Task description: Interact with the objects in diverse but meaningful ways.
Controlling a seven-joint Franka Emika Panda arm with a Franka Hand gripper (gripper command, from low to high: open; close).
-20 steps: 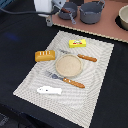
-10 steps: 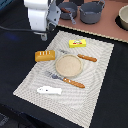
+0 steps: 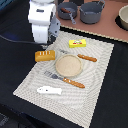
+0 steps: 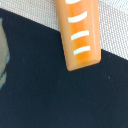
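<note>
Since half a second earlier, I had brought the white arm's gripper (image 3: 44, 44) down at the mat's far edge, just beside the golden bread loaf with white slashes (image 3: 45, 55). The loaf itself lay unmoved beside the round tan plate (image 3: 67, 64). The jaws stood wide open.
</note>
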